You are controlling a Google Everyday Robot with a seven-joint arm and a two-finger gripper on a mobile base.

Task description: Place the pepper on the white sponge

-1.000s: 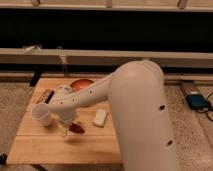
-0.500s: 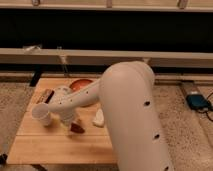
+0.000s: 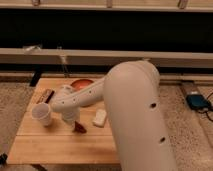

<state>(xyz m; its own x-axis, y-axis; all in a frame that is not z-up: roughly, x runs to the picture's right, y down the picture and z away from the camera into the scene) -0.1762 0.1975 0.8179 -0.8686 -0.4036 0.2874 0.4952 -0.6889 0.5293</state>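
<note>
My gripper [image 3: 75, 123] hangs at the end of the big white arm, over the middle of the wooden table [image 3: 55, 145]. It is shut on the small dark red pepper [image 3: 80, 128], which sticks out tilted below it, just above the tabletop. The white sponge [image 3: 100, 118], a small off-white block, lies on the table a short way to the right of the pepper, apart from it. The arm's bulk hides the table's right part.
A white cup [image 3: 42, 114] stands just left of the gripper. An orange bowl [image 3: 81, 84] sits at the table's back, a dark brown bar [image 3: 46, 95] at the back left. A blue device [image 3: 199, 101] lies on the floor at right.
The gripper with the pepper has shifted slightly to the right, toward the sponge. The arm's elbow has shifted slightly sideways and fills about as much of the view.
</note>
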